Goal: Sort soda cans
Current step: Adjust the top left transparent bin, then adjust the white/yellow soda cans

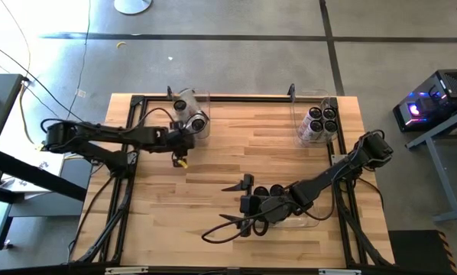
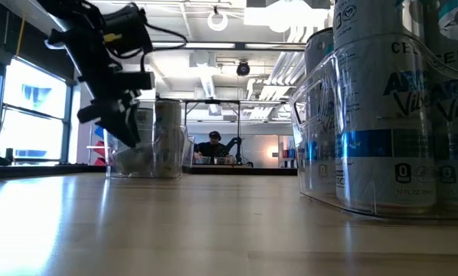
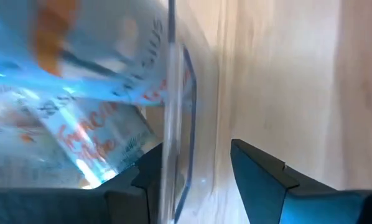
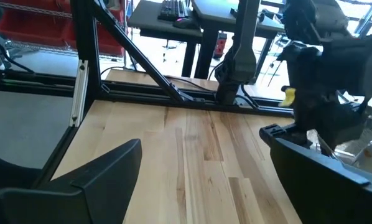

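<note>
— Left gripper (image 1: 184, 142)? Jaws parted at the left bin (image 1: 200, 116), straddling its clear wall; two cans (image 1: 192, 113) inside, tipped.
— Back off straight, clear of that wall. Right gripper (image 1: 244, 205)?
— Wide open, empty, just beside the near bin's cans (image 1: 270, 190).

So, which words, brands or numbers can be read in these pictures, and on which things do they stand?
"CELS", cut off by the edge: top of a soda can in the clear bin, low view.
"Vibe": same can, the word before it unreadable.
"0": its lower label.
Orange script on the cans, left wrist view: blurred, unreadable.
</note>
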{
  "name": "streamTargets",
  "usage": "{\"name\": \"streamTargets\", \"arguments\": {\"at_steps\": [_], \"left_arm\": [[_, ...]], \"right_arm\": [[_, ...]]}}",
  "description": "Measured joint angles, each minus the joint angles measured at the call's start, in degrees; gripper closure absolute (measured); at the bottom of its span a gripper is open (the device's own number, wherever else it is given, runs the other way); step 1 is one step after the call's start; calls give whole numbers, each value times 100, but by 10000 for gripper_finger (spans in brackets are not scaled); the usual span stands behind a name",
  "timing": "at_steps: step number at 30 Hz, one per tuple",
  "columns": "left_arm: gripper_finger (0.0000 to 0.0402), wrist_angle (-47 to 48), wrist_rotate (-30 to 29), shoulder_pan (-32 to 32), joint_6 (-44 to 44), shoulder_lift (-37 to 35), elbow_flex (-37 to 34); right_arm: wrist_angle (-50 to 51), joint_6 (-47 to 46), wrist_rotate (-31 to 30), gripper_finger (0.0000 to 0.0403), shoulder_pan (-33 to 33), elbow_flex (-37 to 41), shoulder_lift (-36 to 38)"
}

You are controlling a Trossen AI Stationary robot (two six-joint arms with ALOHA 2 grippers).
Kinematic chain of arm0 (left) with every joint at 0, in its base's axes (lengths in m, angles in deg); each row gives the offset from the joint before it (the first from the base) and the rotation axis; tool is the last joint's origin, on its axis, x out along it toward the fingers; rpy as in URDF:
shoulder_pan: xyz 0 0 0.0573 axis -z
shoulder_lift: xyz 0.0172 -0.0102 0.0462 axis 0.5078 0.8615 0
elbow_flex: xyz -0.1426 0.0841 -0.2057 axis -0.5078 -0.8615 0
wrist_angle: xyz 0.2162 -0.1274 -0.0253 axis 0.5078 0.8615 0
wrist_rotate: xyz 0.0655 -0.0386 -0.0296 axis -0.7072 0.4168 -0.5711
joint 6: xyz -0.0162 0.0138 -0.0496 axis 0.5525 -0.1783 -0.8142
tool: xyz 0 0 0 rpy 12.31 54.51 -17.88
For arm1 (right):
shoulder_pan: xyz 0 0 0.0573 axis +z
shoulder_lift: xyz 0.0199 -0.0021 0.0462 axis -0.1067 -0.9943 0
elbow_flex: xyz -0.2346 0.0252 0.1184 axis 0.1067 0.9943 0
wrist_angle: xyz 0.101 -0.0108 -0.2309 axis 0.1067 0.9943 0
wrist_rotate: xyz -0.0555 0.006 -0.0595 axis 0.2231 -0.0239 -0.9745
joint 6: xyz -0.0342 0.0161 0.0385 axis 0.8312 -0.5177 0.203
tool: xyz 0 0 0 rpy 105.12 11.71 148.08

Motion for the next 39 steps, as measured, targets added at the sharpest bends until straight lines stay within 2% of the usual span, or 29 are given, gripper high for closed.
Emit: {"name": "streamTargets", "arguments": {"at_steps": [4, 10, 14, 19, 21, 24, 27, 31, 36, 39], "left_arm": [[247, -15, 4, 161, -175, -534, 2], [247, -51, 13, 356, -666, -1489, 4], [247, -126, -16, 418, -1134, -2044, 9], [247, -107, -470, 473, -1712, -2485, 88], [247, -101, -496, 471, -1902, -2539, 203], [247, -120, -403, 471, -1992, -2532, 353], [247, -120, -340, 471, -1947, -2479, 372], [247, -35, -370, 471, -1945, -2452, 372], [248, 41, -1035, 469, -1992, -2479, 372], [248, 68, -1163, 471, -1912, -2477, 370]], "right_arm": [[-1, -23, -39, 50, -2, 0, 0], [-1, -22, -537, 50, -2, 0, 0], [-1, 9, -609, 50, -6, 0, 2], [260, -21, -526, 50, -33, 0, 334], [351, -20, -385, 50, -80, 0, 540], [551, -24, 139, 50, -278, -2, 765], [623, -37, 747, 50, -580, -7, 789], [683, -278, 1273, 50, -1123, -7, 627], [682, 119, 1891, 50, -2055, -48, 551], [837, 437, 2216, 50, -2716, -193, 553]]}}
